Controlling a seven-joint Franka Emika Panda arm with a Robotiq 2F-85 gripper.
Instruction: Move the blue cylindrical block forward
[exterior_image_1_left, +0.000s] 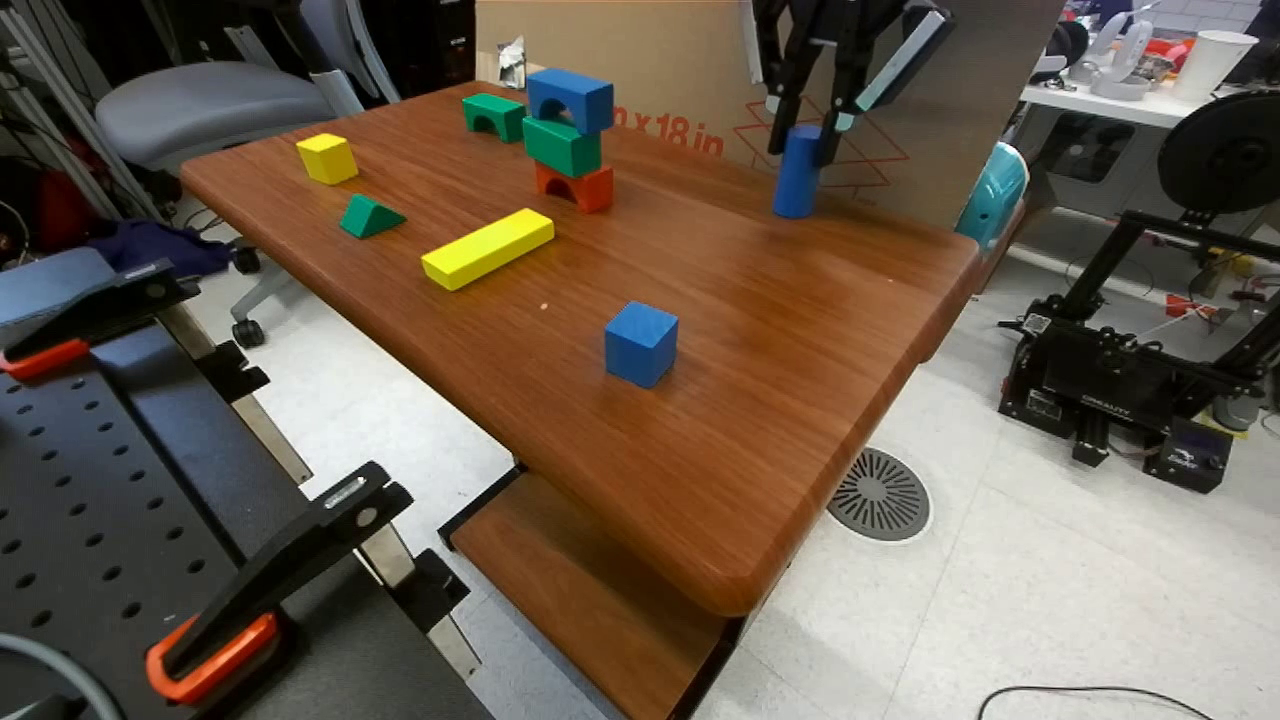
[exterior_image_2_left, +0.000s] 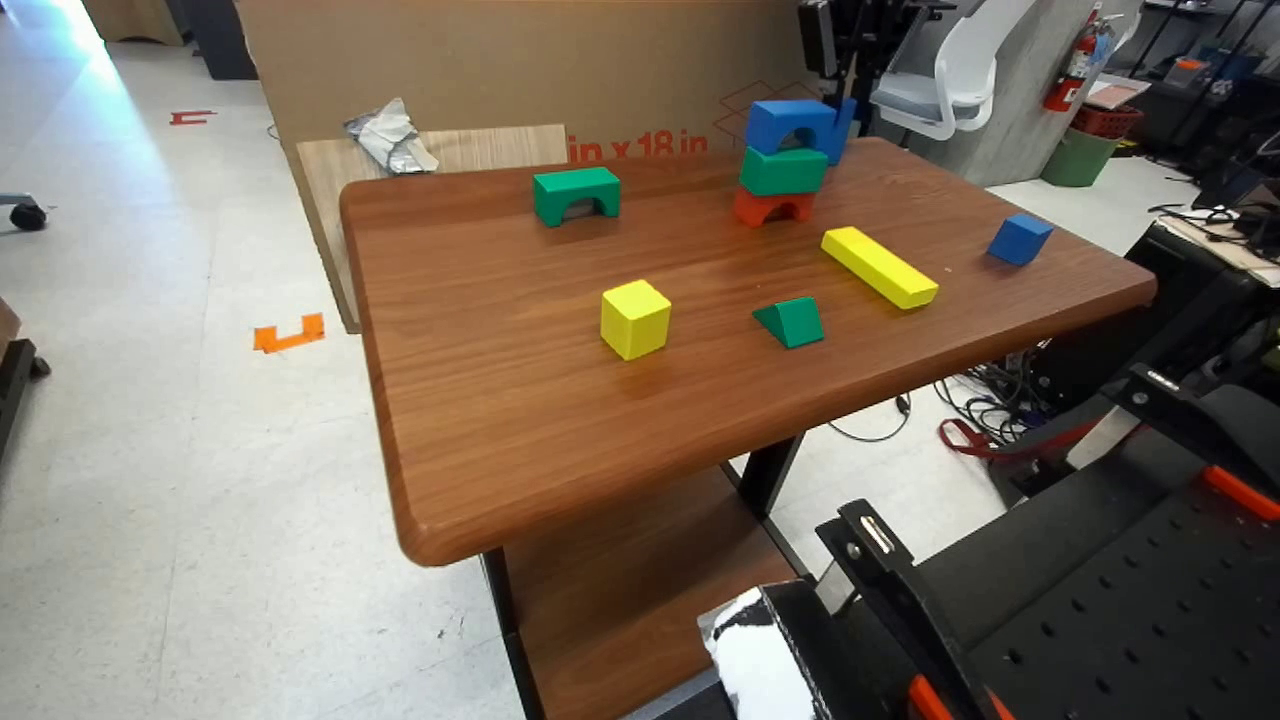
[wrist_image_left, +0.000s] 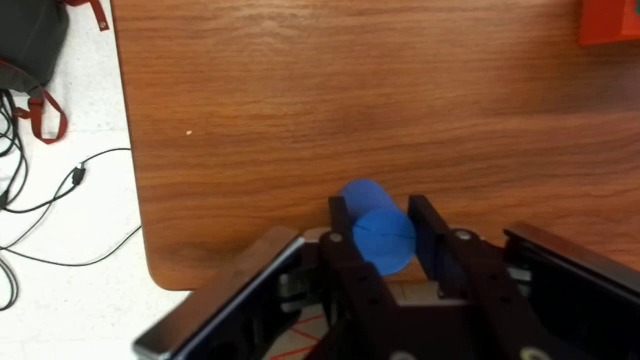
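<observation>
Blue cylindrical block stands upright in the grip of the dark fingers, which pinch it near its top, set against opposite sides of the round body in the wrist view. It is near the edge of the tabletop that faces a cardboard panel; its base appears to rest on the tabletop, though the angles leave a slight lift hard to rule out. The high hold likely serves to spare the fingers a scrape on the tabletop, and their alignment along the block's length should help it travel without tipping. Well apart, a blue arch block crowns a green block and a red block, a tower that partly screens the cylindrical block in an exterior view and calls for a path that avoids it. A blue cube sits toward the tabletop's opposite edge, another thing to miss. With the grasp apparently made, the forward move looks due next; too loose a squeeze could let the smooth-looking block pivot.
</observation>
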